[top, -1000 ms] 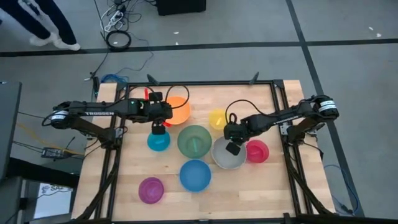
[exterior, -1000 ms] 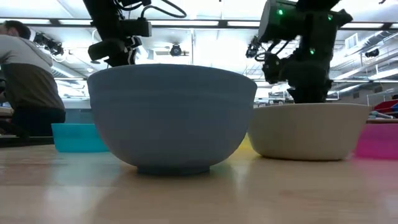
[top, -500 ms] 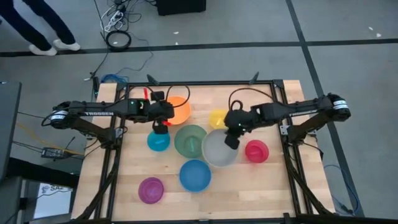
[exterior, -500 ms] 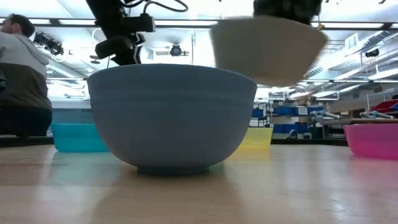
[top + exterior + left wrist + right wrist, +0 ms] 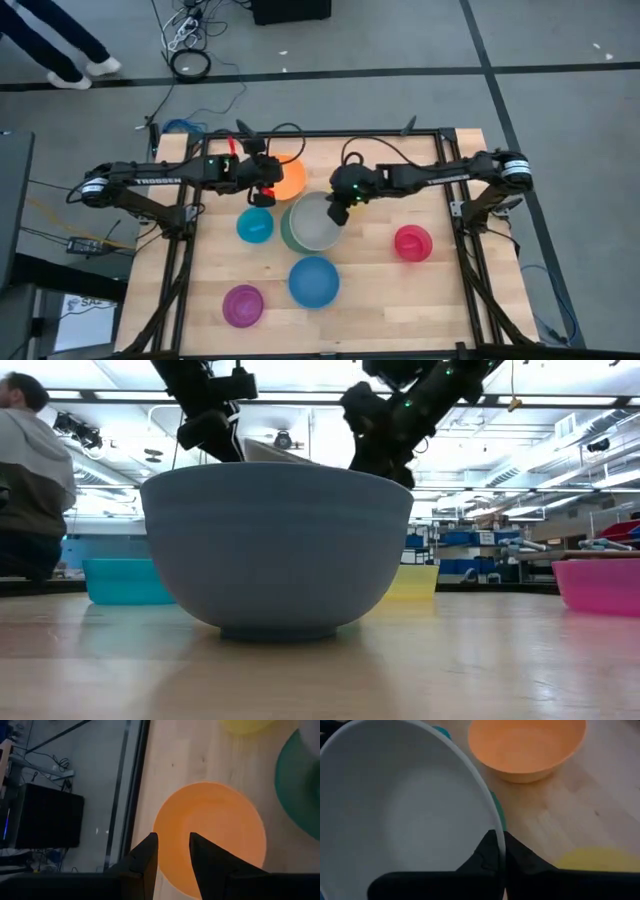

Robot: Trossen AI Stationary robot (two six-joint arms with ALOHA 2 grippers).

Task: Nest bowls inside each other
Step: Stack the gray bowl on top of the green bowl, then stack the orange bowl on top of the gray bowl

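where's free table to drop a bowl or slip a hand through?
Free: bare wood right of the grey bowl, above the red-pink bowl; also the front right corner, right of the blue bowl. Crowded: orange bowl, teal bowl and grey bowl cluster under both arms.

Grey bowl [image 5: 315,221] hides most of the green bowl [image 5: 287,229]; yellow bowl mostly hidden overhead.

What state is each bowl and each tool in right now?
grey bowl: pinched at its rim, tilted over the green bowl
green bowl: on the table, mostly covered by the grey one
orange bowl: upright, empty
teal bowl: upright, empty
blue bowl: upright, empty
magenta bowl: upright, empty
red-pink bowl: upright, empty
right tool: shut on the grey bowl
left tool: open, above the orange bowl
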